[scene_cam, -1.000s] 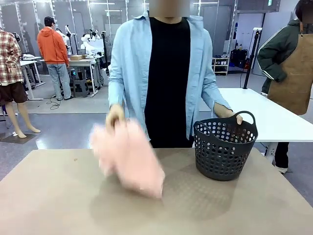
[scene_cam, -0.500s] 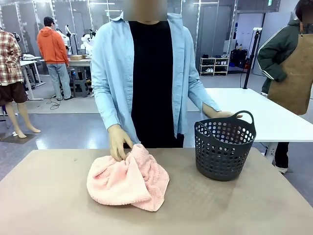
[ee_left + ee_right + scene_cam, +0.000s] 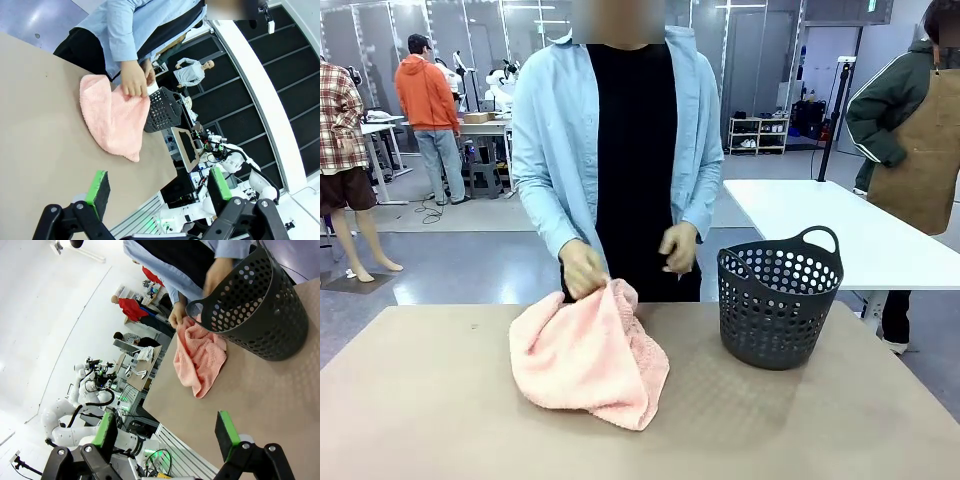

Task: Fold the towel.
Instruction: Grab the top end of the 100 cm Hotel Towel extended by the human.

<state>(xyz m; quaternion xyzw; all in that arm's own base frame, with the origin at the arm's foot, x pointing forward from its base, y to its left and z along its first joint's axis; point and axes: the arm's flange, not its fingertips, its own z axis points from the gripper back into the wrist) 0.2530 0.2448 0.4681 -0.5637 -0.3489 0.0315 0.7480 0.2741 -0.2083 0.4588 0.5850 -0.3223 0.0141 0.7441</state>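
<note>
The pale pink towel (image 3: pixel 588 355) lies crumpled on the brown table (image 3: pixel 440 420), near the far edge at the middle. A person's hand (image 3: pixel 582 270) pinches its far corner and holds it up a little; the other hand (image 3: pixel 678 247) hovers beside it. The towel (image 3: pixel 116 117) and the pinching hand also appear in the left wrist view, far from my left gripper (image 3: pixel 159 186), which is open and holds nothing. In the right wrist view the towel (image 3: pixel 199 358) sits beyond my right gripper (image 3: pixel 168 429), also open with bare pads.
A dark perforated basket (image 3: pixel 781 297) with handles stands on the table right of the towel, seen again as the basket (image 3: pixel 255 307) in the right wrist view. A white table (image 3: pixel 860 230) stands behind it. The person stands at the far edge.
The person dropped the towel onto the table, then lifted its far corner. Their other hand left the basket's rim and came in front of their body.
</note>
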